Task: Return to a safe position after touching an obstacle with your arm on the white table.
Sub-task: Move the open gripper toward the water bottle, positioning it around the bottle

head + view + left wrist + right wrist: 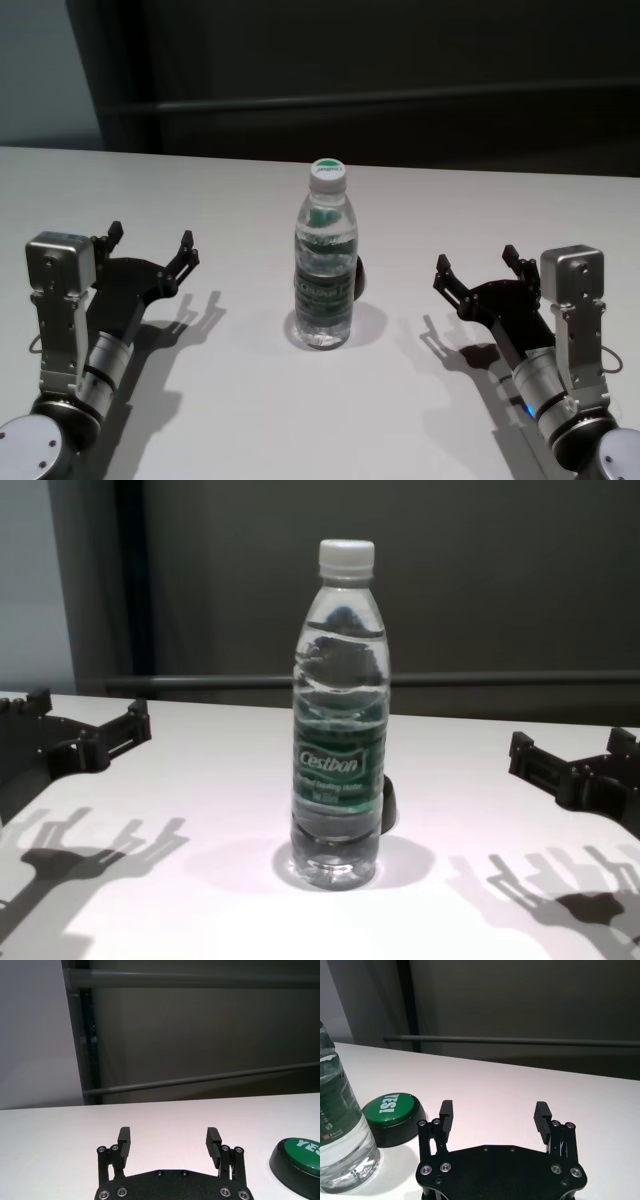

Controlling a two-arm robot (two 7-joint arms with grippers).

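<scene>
- My left gripper [150,242] and right gripper [475,262] hover spread wide and empty, well apart from the bottle.
- Between them the Cestbon water bottle [324,268] stands upright mid white table [220,400], a green button [391,1117] just behind it.
- It looks full, so fairly heavy, smooth and tippable; I judge the labelled waist the best hold.
- Clear plastic, white cap, green label.

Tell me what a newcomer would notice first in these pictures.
The bottle stands upright mid-table, white cap on, green label facing the robot. On either side, apart from it, the left claw and right claw hang open over the white top. A green button sits just behind the bottle, mostly hidden from the front.
</scene>
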